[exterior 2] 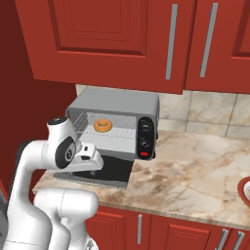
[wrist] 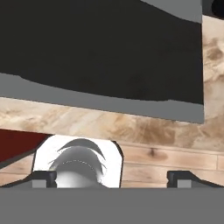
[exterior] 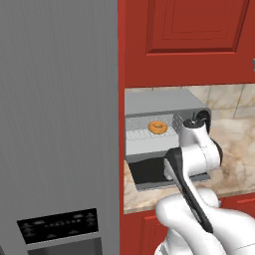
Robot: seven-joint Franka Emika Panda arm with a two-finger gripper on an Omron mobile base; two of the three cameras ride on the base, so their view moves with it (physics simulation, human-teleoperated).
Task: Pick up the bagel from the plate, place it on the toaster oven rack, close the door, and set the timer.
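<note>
- Left base view is showing the bagel (exterior: pixel 158 127) lying flat on the toaster oven rack (exterior: pixel 149 133), inside the open mouth of the grey toaster oven (exterior: pixel 164 102); it is sitting toward the right half of the rack, clear of the rim.
- Right base view is showing the same bagel (exterior 2: pixel 102 126) on the rack (exterior 2: pixel 110 133), left of the oven's dark control panel (exterior 2: pixel 145 138) with its two round knobs and a red button.
- The door (exterior: pixel 149 172) is lying folded down onto the marble desk (exterior: pixel 234 149), dark glass facing up, hinged at the oven's lower edge.
- Hand view is looking down on that dark glass panel (wrist: pixel 100 48) and its grey frame, with the desk edge and wood floor beyond.
- The jaws (wrist: pixel 111 178) are standing spread wide, two dark tips far apart, pinching nothing.
- The white arm is hanging low over the front of the open door, wrist near its outer edge.
- A red-rimmed plate (exterior 2: pixel 245 188) is sitting at the far right of the desk, partly cut off.
- Judged progress: pick-up and placement are looking complete; closing the door is the step in hand; setting the timer knob is remaining.
</note>
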